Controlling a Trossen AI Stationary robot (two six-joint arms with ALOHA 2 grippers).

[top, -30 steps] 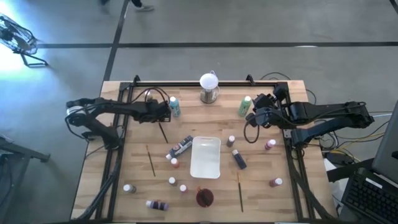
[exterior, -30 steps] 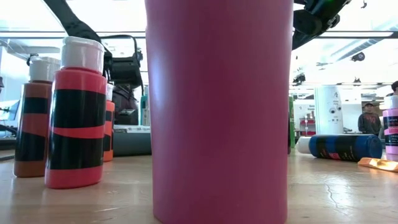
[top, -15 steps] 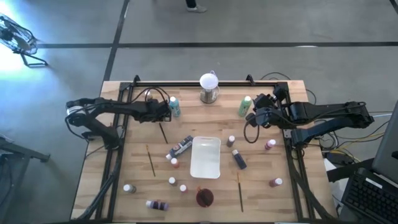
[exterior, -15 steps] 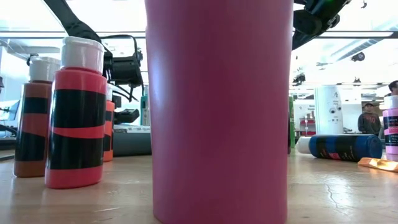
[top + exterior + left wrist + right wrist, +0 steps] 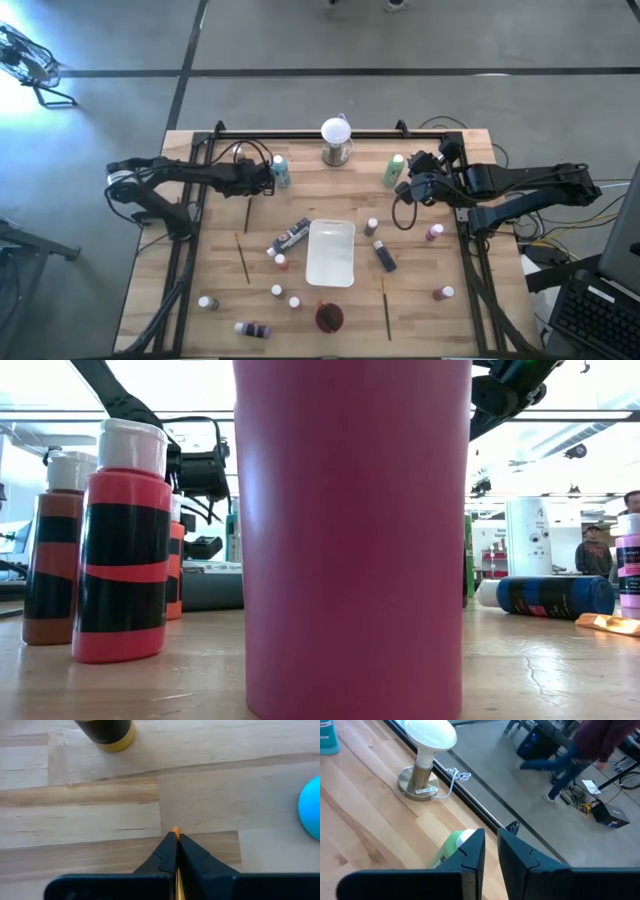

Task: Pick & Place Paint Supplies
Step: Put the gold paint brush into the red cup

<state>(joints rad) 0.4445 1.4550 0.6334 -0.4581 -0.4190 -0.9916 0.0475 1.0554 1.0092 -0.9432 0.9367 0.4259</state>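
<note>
A thin wooden-handled brush (image 5: 248, 213) lies near the table's far left, and my left gripper (image 5: 260, 186) is shut on its far end. A teal bottle (image 5: 280, 171) stands right beside that gripper. My right gripper (image 5: 407, 186) hovers at the far right, next to an upright green bottle (image 5: 395, 170). Its fingers stand a narrow gap apart with nothing showing between them. In the right wrist view the green bottle (image 5: 451, 848) sits outside one finger (image 5: 474, 851). More white-capped bottles and two brushes (image 5: 241, 258) (image 5: 386, 305) lie scattered on the wood. My left gripper pinches the brush between its two fingertips; only an orange-wood tip (image 5: 175, 832) shows between them. The fingers point down at the table. The rest of the brush (image 5: 247, 222) runs from the fingers toward the near edge; whether it is off the wood, I cannot tell.
A white tray (image 5: 332, 252) lies mid-table with a dark red cup (image 5: 329, 317) at its near end. A white globe on a metal base (image 5: 336, 133) stands at the far edge. Bottles dot the near left (image 5: 207, 302) and right (image 5: 444, 293).
The brush at my left gripper has turned about: its near end has swung toward the table's left edge, while its far end has stayed at the fingers. Both arms have kept their places.
</note>
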